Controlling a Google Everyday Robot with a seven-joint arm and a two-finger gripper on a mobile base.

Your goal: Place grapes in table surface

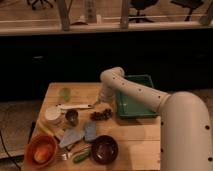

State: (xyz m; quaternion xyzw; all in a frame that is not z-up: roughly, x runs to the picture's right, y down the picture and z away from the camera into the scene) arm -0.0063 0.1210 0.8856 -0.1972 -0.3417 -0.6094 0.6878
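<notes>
The grapes, a small dark purple-brown cluster, lie on the light tan wooden table surface near its middle, just left of the green tray. My white arm reaches in from the lower right and bends down over the table. My gripper hangs just above and behind the grapes, close to them; whether it touches them does not show.
A green rectangular tray sits at the table's right back. A dark maroon bowl and an orange bowl stand at the front. A white cup, a small metal cup, grey-blue cloths and a green item lie to the left.
</notes>
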